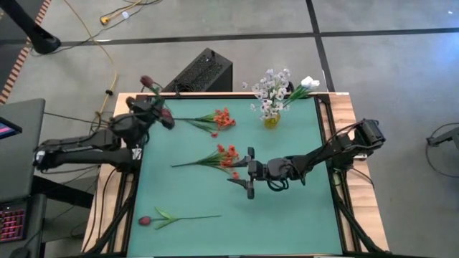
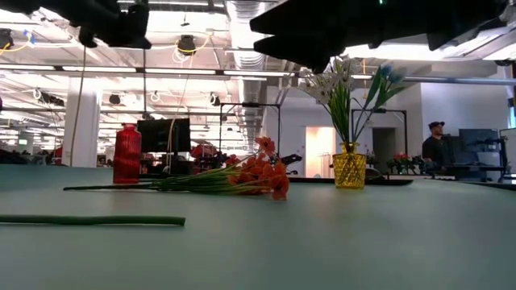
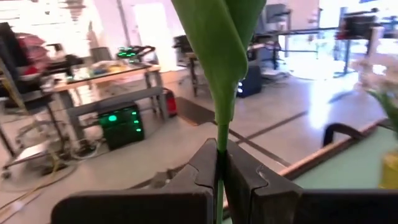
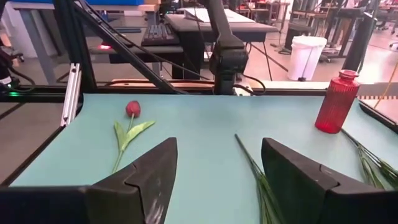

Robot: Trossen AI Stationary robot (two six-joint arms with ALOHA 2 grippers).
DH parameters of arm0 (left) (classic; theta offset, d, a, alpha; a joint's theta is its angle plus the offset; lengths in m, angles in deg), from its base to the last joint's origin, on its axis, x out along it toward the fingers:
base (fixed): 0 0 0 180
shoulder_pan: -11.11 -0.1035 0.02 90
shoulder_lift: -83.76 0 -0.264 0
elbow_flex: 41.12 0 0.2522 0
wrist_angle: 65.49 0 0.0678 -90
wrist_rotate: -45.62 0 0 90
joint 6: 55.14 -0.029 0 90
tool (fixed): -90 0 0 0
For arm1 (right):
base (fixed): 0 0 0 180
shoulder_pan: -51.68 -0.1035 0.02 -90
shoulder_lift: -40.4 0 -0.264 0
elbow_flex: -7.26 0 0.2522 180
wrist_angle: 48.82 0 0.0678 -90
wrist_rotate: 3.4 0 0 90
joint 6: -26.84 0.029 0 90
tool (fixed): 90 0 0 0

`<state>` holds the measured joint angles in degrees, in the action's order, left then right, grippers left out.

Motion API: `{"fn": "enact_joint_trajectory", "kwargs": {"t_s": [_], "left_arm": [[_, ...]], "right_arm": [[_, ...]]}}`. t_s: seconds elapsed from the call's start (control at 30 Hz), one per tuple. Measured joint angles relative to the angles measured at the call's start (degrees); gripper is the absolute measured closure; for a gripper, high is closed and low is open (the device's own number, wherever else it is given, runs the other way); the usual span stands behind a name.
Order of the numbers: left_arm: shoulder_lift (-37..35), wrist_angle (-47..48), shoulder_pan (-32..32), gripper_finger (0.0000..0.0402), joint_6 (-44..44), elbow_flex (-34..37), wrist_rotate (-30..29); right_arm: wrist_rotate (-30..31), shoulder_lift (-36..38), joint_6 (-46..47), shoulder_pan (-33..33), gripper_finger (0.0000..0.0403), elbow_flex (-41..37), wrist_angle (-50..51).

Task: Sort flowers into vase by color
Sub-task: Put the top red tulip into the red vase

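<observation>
My left gripper [image 1: 158, 107] is at the table's far left corner, shut on a green-stemmed flower with a dark red bud [image 1: 147, 82]. A red vase [image 2: 126, 153] stands near it. My right gripper [image 1: 249, 173] hangs open at mid-table beside a red-orange blossom cluster [image 1: 226, 158], whose stem [image 4: 254, 167] lies on the mat between the fingers, untouched. A second red-orange flower [image 1: 219, 120] lies farther back. Another dark red bud flower [image 1: 148, 221] lies flat near the front left. White flowers [image 1: 274, 89] stand in a yellow vase [image 1: 271, 122]. My left gripper pinches the flower's green stem [image 3: 219, 163] between its two shut fingers, just below a broad leaf [image 3: 219, 43]. The fingers lie across the stem. The flower is lifted clear of the table, and its bud [image 1: 147, 82] points past the table's far left corner.
A black box [image 1: 201, 72] sits on the floor behind the far edge. Black rails [image 1: 343, 143] frame the green mat. Bare mat [image 1: 287, 222] spreads over the front right. A person [image 2: 435, 145] stands in the room beyond.
</observation>
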<state>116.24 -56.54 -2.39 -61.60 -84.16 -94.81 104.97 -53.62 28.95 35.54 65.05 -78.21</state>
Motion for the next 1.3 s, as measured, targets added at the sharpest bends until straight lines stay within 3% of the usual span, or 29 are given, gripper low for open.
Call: {"fn": "enact_joint_trajectory", "kwargs": {"t_s": [0.13, 0.33, 0.73, 1.0, 1.3], "left_arm": [[-1.85, 3.22, -4.7, 0.0401, 0.4, 0.0, 0.21], [-2.16, 5.54, -9.2, 0.0401, 2.28, 0.0, 5.23], [-2.17, 10.59, -11.31, 0.0401, 5.11, 0.0, 6.56], [1.25, 17.12, -14.02, 0.0399, 13.64, 0.0, 6.56], [7.0, 17.65, -16.87, 0.0338, 16.04, 0.0, 9.05]], "right_arm": [[0.02, 0.0, 0.0, 0.02, 0.0143, 0.0, 0.12], [0.07, 0.0, 0.01, 0.02, 0.0143, 0.0, 0.85], [0.11, 0.0, -0.02, 0.1, 0.0143, 0.0, 1.16], [0.17, 0.0, -0.04, 0.57, 0.0143, 0.0, 1.16], [0.13, 0.0, 1.33, 0.33, 0.0143, 0.0, 1.23]]}}
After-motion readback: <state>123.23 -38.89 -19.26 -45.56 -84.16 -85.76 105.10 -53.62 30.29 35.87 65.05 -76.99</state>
